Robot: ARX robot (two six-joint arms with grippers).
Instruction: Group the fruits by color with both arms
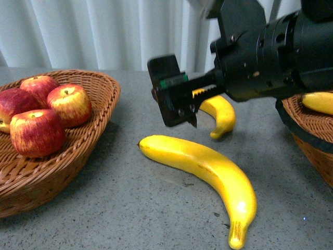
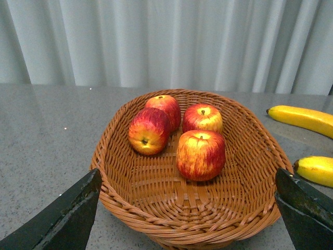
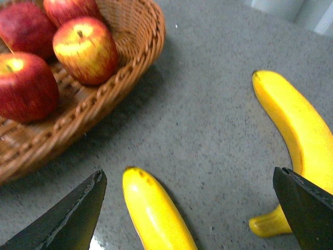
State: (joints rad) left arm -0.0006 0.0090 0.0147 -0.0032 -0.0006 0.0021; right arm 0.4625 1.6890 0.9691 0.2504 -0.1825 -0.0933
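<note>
Banana one (image 1: 208, 169), the largest, lies flat on the grey counter (image 1: 130, 208). It is nearest the camera, just right of the apple basket (image 1: 101, 112) and not touching it, with its stem end pointing away from that basket.

The apple basket is brown wicker and stands on the counter. It holds four apples (image 1: 36, 133), red streaked with yellow, clustered close together inside its wall.

The left pincer (image 2: 187, 174) shows only in its own wrist view, where it faces the apple basket from over the near rim. Its jaws are spread wide and hold nothing.

The right pincer (image 3: 187, 173) hangs above the counter to the right of the apple basket, with a green light (image 1: 174, 82) on its body. Its jaws are also spread wide and hold nothing.

Banana two (image 1: 222, 115) lies on the counter beyond the right pincer, farther right of the apple basket, and is partly hidden by the pincer.

Banana three (image 1: 318, 101) rests in a second basket (image 1: 312, 135), also wicker, well apart from the apple basket on its right. Only part of each is in view.

A white curtain (image 1: 93, 31) hangs behind the apple basket.
</note>
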